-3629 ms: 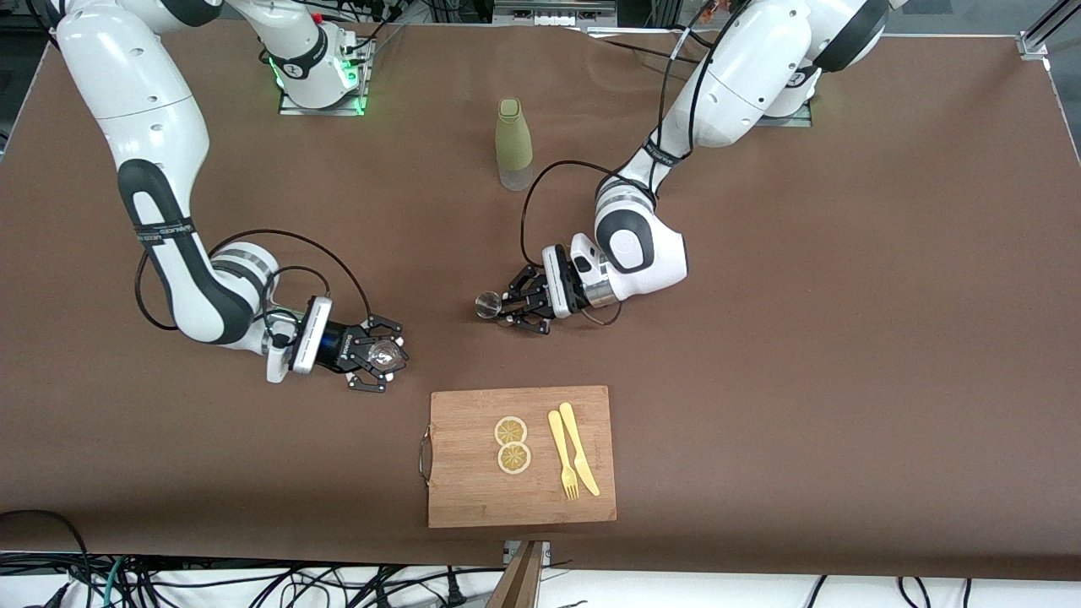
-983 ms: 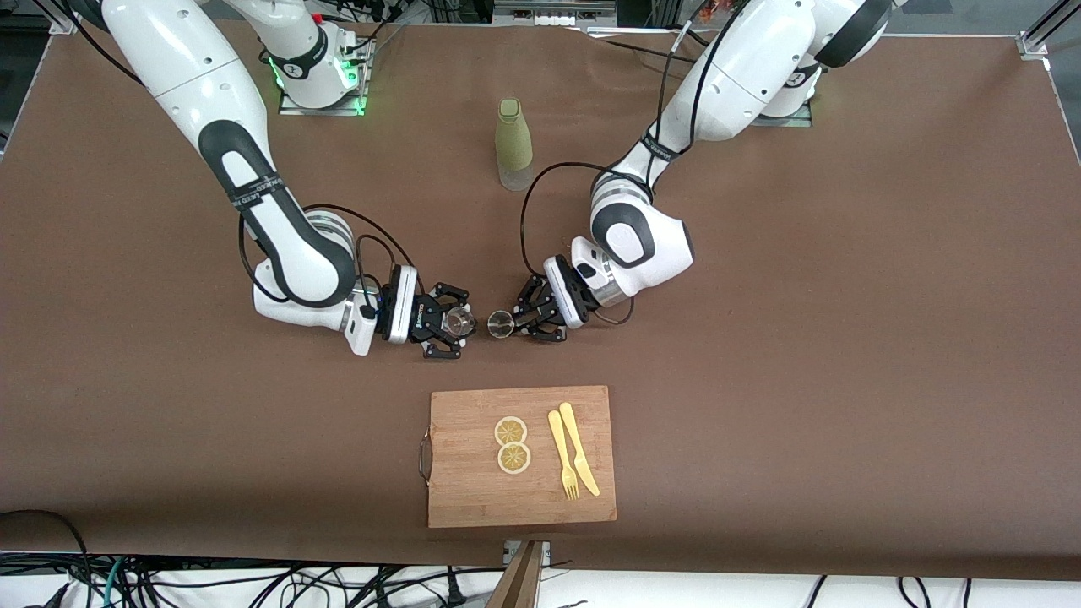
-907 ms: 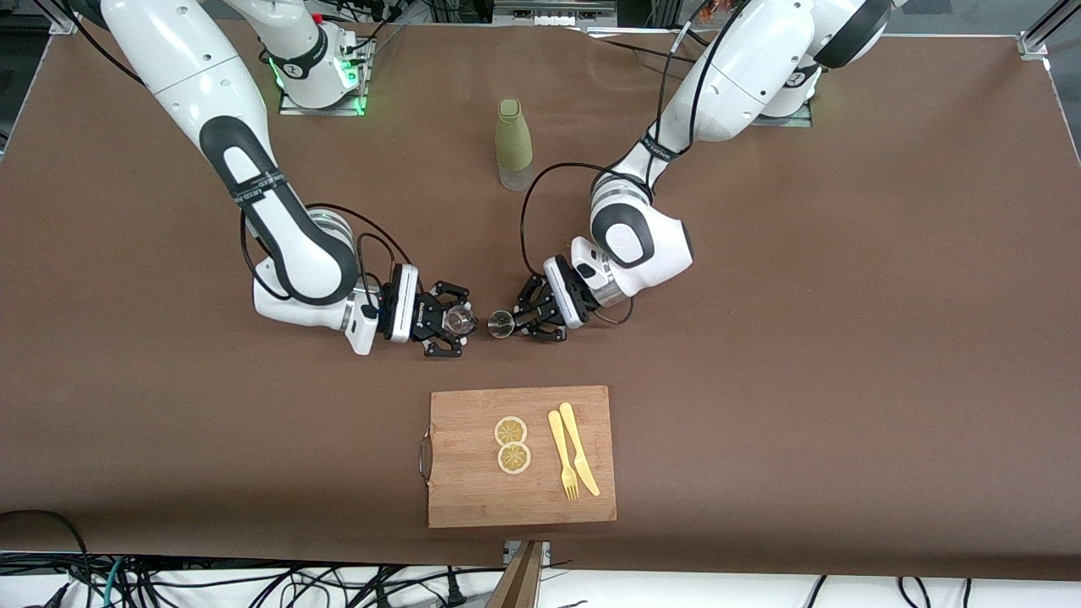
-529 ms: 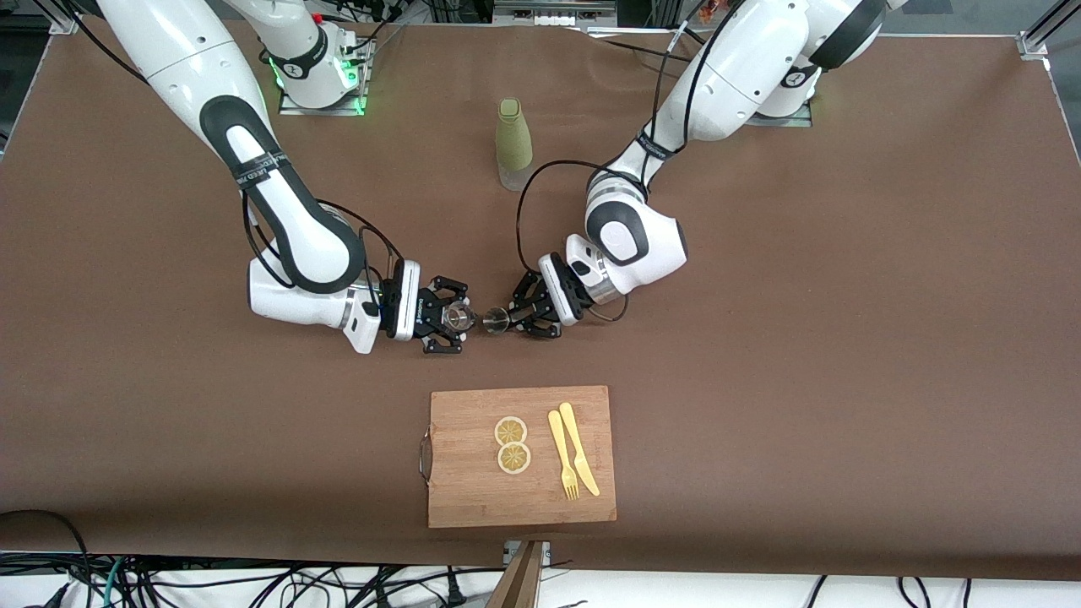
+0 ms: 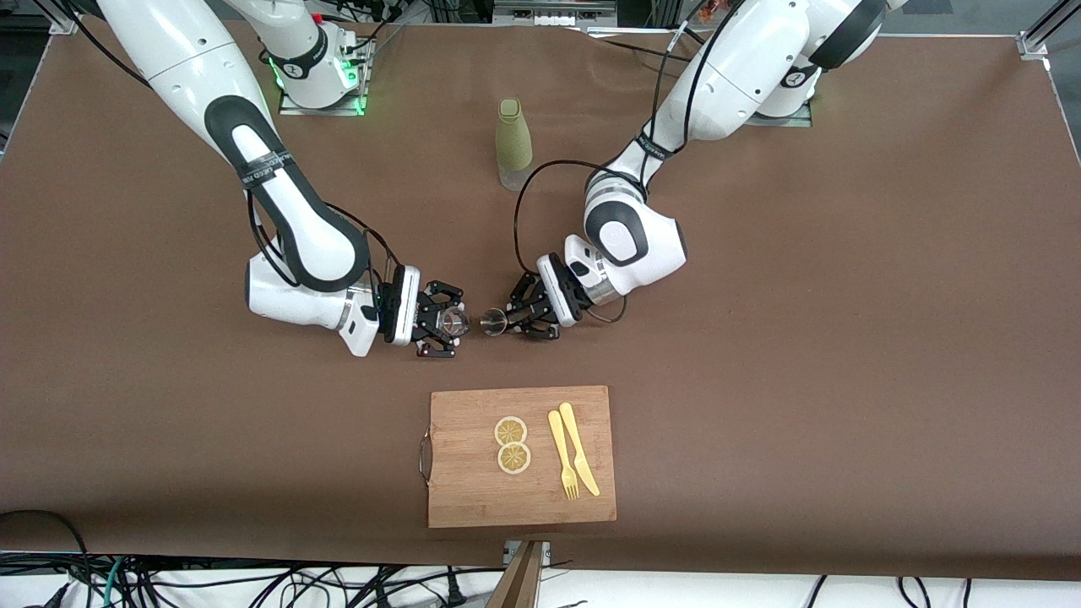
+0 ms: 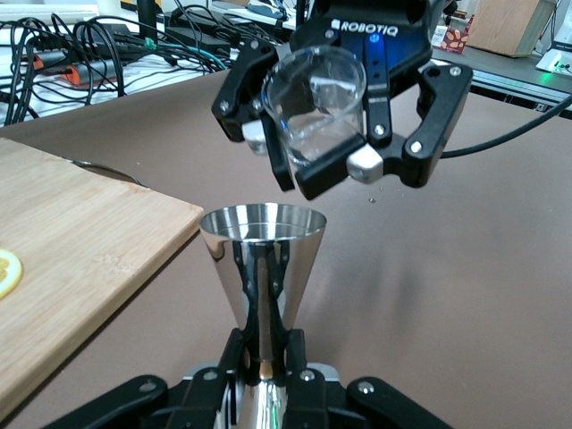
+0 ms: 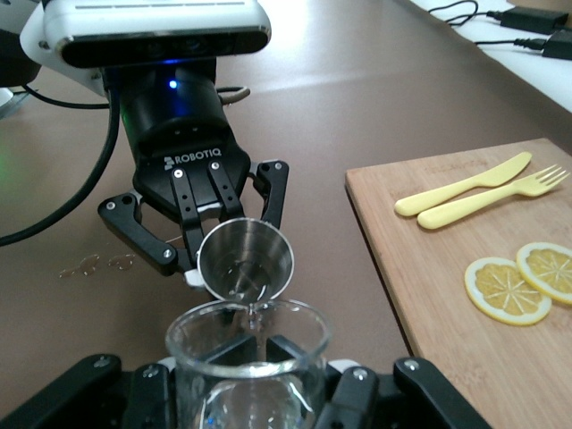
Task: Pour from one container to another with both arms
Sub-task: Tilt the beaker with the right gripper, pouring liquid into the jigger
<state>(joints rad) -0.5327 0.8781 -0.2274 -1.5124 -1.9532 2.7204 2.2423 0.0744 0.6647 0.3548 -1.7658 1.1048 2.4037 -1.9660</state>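
Right gripper: over the bare middle of the tabletop, above the stretch between the bottle and the board, its fingers clamped on the glass.
Glass: a small clear tumbler, held up off the tabletop and tipped toward the jigger; in the left wrist view its mouth leans over the jigger's rim and a little clear liquid lies in it.
Left gripper: facing the right gripper over the same middle stretch, fingers closed around the jigger's narrow waist.
Jigger: silver, hourglass-shaped, held in the air just beside the glass and tipped toward it; its open cone sits below the glass's lip.
Gap between the two: rims very close; whether they touch cannot be told.
Bottle: olive-green, standing upright toward the tabletop's edge where the bases are, between the two arms.
Cutting board: wooden, by the tabletop's edge nearest the front camera, about midway along it.
On the board: two lemon slices side by side, with a yellow fork and a yellow knife next to them.
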